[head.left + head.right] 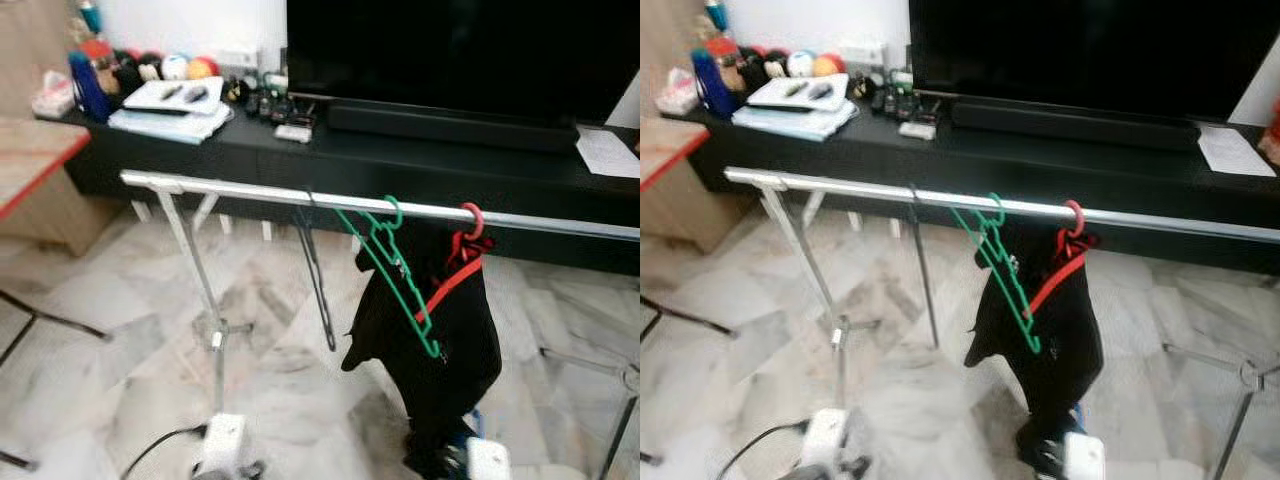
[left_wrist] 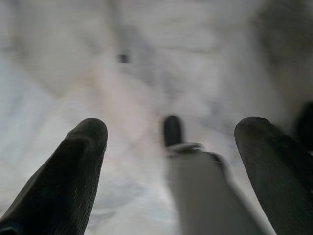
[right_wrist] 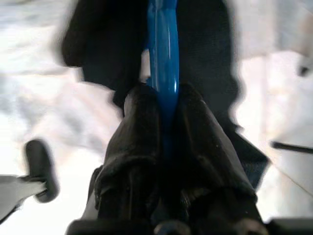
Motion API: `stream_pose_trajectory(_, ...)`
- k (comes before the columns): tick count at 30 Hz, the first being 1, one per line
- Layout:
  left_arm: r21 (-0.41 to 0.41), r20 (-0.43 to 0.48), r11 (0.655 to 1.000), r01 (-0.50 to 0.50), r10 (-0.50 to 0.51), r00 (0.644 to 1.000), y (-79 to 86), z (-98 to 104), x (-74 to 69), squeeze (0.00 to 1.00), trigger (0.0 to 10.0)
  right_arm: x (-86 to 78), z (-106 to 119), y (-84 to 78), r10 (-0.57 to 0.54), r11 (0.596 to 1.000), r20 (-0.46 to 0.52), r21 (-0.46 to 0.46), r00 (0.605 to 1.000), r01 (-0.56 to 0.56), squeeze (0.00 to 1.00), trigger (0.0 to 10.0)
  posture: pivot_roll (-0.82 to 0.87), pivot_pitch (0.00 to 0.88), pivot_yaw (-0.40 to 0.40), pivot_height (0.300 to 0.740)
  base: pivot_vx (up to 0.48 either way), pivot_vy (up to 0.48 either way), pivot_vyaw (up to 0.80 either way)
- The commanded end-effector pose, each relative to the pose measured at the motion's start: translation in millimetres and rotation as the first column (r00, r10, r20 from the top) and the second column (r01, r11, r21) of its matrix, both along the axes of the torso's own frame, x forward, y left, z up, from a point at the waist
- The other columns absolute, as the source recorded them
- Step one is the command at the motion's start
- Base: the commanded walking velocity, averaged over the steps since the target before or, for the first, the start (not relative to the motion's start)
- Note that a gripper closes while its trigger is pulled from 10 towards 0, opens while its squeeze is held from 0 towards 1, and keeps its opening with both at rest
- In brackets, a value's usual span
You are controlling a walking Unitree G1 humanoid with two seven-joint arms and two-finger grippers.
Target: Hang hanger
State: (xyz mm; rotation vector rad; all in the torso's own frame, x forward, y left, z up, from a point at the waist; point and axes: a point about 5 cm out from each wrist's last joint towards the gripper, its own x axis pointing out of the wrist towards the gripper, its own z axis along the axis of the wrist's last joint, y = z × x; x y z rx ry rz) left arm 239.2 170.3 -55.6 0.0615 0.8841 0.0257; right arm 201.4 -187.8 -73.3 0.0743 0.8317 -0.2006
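Three hangers on one rail, a fourth in the right pincer

A green hanger (image 1: 395,268), red hanger (image 1: 462,255) and dark hanger (image 1: 318,275) hang from the rail (image 1: 260,193); the right pincer (image 3: 165,115) clamps a blue hanger (image 3: 164,58) down by the black garment (image 1: 450,340); the left pincer (image 2: 171,142) gapes wide over the floor (image 1: 110,370).

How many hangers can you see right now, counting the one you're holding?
4. A thin black wire hanger, a green plastic hanger and a red plastic hanger hang on the silver metal rail. The right pincer grips a blue plastic hanger. The dark garment may hide more.
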Motion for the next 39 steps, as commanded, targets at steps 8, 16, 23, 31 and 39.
stream_pose_trajectory(8,-0.025,-0.026,1.0,0.007,-0.007,1.0,-10.8,-5,-6.1,0.0,10.0,-5.0,-2,-4.5,-0.029,1.0,-0.012,-0.001,1.0,0.029,0.0,10.0,0.07,0.162,-0.012,0.74,0.0,0.357,0.0)
stream_pose_trajectory(16,-0.026,-0.025,1.0,0.005,-0.006,1.0,-10.8,-5,-5.9,0.0,10.0,-0.7,0,-4.8,-0.046,0.999,0.003,-0.009,0.999,0.046,0.0,10.0,0.07,0.169,-0.013,0.74,0.0,0.341,0.0)
stream_pose_trajectory(23,-0.02,-0.023,1.0,0.014,-0.015,1.0,-10.6,-5,-5.4,0.0,10.0,3.6,3,-4.2,-0.052,0.999,0.019,-0.013,0.998,0.052,0.0,10.0,0.07,0.175,-0.013,0.74,0.0,0.0,0.0)
stream_pose_trajectory(31,-0.027,-0.018,1.0,0.011,-0.011,1.0,-10.9,-4,-5.2,0.0,10.0,10.1,7,-6.5,-0.076,0.996,0.052,-0.036,0.996,0.078,0.0,10.0,0.08,0.178,-0.011,0.74,0.0,0.0,0.0)
stream_pose_trajectory(39,-0.029,-0.018,0.999,0.013,-0.014,1.0,-10.9,-4,-5.2,0.0,10.0,20.9,15,-5.9,-0.084,0.995,0.095,-0.046,0.992,0.089,0.0,10.0,0.08,0.179,-0.011,0.74,0.0,0.0,0.0)
